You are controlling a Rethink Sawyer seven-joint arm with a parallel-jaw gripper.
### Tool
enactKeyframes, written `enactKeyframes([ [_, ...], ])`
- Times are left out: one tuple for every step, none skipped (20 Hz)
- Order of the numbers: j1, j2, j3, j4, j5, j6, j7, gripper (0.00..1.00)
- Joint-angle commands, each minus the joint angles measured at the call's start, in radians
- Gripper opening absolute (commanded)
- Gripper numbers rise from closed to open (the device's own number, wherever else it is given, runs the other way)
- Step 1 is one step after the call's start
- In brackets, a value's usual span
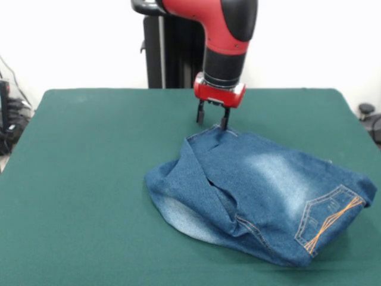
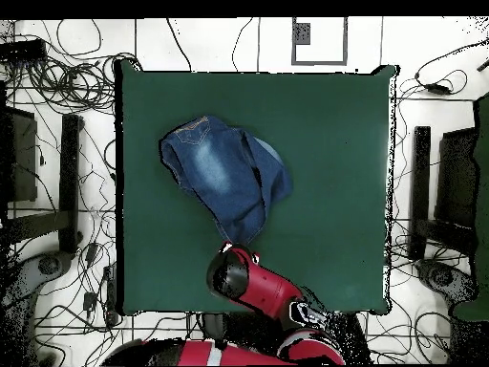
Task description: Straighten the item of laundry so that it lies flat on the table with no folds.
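Bench (image 1: 89,179): dark green cloth, white wall behind, cable tangle on floor (image 2: 57,57) around it. Jeans (image 1: 262,190) crumpled right of centre, one flap folded over; faded denim, orange-stitched pocket. Legs hidden in heap. Pincer (image 1: 213,118) fully open, tips at jeans' far edge; no grip.

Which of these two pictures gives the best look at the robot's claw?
The front view. There the claw shows below its red mount, two dark fingers apart, tips at the far edge of the jeans. In the overhead view the arm covers it, so only its spot at the jeans' corner can be guessed.
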Motion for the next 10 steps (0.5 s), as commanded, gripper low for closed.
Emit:
enactKeyframes([
  [-0.005, 0.087, 0.092, -0.036, 0.049, -0.08, 0.275, 1.0],
  [-0.005, 0.087, 0.091, -0.036, 0.05, -0.086, 0.278, 0.0],
  [-0.002, 0.088, 0.089, -0.038, 0.05, -0.087, 0.276, 0.0],
  [0.0, 0.089, 0.086, -0.04, 0.05, -0.088, 0.274, 0.0],
  [0.003, 0.09, 0.084, -0.042, 0.05, -0.089, 0.272, 0.0],
  [0.005, 0.091, 0.083, -0.044, 0.053, -0.082, 0.269, 0.0],
  [0.005, 0.089, 0.084, -0.044, 0.057, -0.079, 0.27, 0.0],
  [0.005, 0.088, 0.084, -0.044, 0.058, -0.079, 0.27, 0.0],
  [0.005, 0.086, 0.084, -0.044, 0.059, -0.076, 0.268, 0.0],
  [0.005, 0.085, 0.084, -0.043, 0.059, -0.075, 0.268, 0.0],
])
